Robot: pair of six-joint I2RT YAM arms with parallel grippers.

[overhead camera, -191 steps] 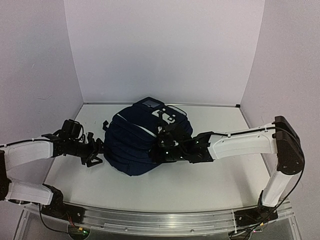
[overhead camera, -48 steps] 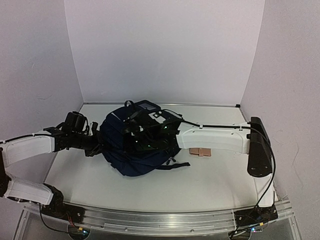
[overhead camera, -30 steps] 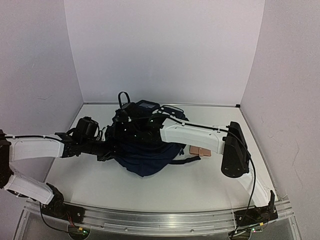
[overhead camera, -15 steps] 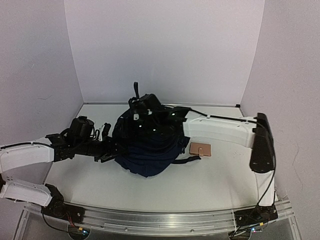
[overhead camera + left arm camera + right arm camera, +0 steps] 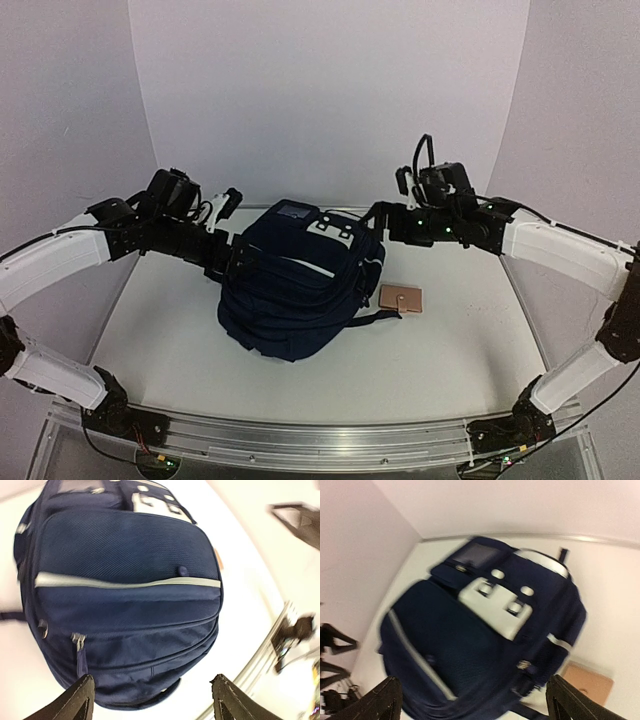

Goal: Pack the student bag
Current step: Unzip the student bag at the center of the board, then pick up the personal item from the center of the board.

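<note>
Both the left gripper point(image 5: 152, 702) and right gripper point(image 5: 476, 700) gape wide, empty, above the bag point(image 5: 290, 290): soft, floppy, probably bulky-heavy, so best grabbed by a strap point(image 5: 372, 319).

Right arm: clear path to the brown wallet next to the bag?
Probably yes: the wallet lies uncovered just right of the bag, and the right end effector hangs open above and behind it, nothing between.

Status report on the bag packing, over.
Left gripper open, right gripper open, both off the bag. Bag lies on table. Tan card beside it, outside.
</note>
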